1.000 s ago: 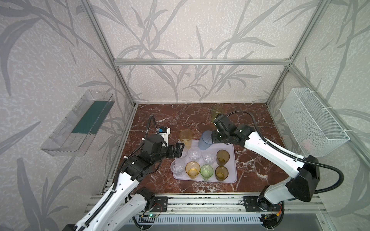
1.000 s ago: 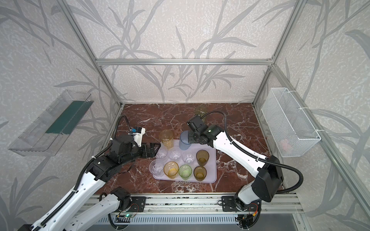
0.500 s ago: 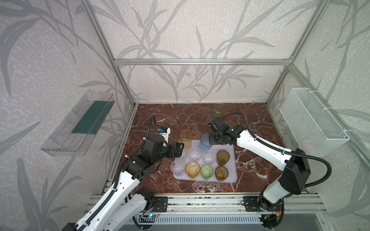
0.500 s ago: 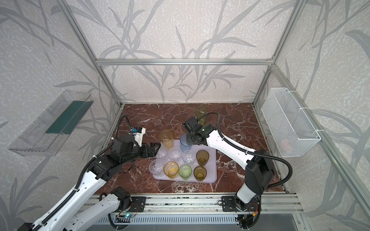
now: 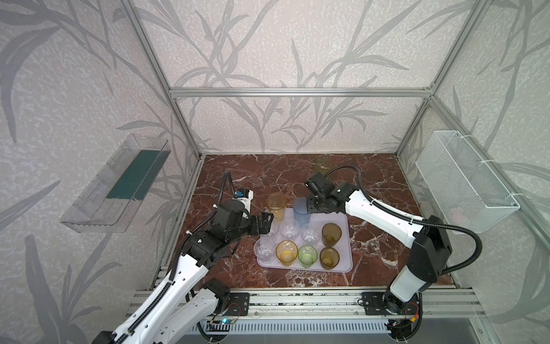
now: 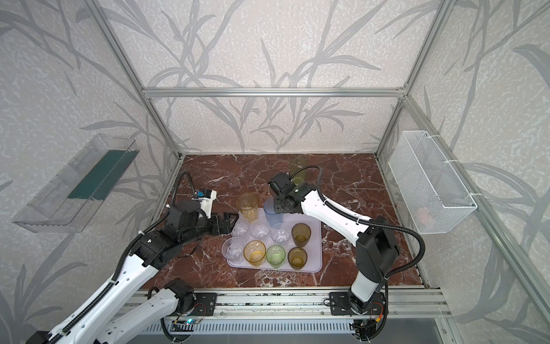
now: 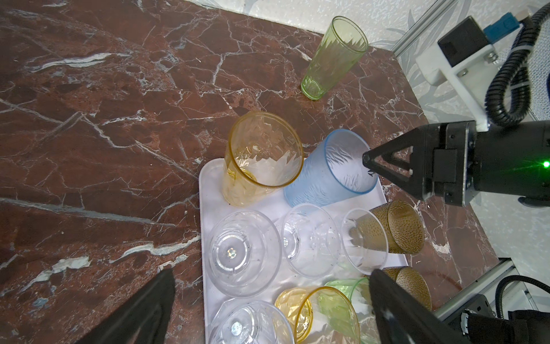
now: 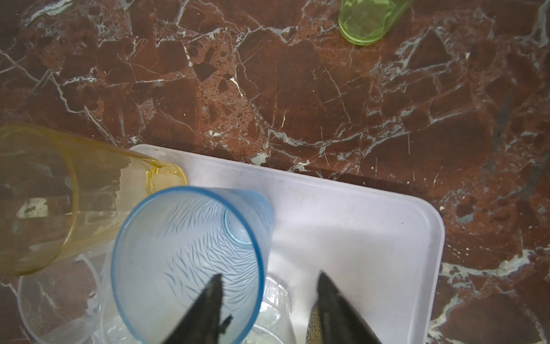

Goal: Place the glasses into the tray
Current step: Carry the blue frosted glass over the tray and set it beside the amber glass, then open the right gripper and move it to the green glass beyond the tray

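Could snag the rim of the blue-grey tumbler on lifting the released right hand, one finger inside, toppling it against the tall amber tumbler just left.

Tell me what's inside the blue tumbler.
One finger of the right gripper, just inside the rim of the blue tumbler. The bottom looks bare; that finger hides some wall.

You see ten see-through tumblers upright on the flat pale lavender plastic tray; a tall green tumbler stands apart behind.
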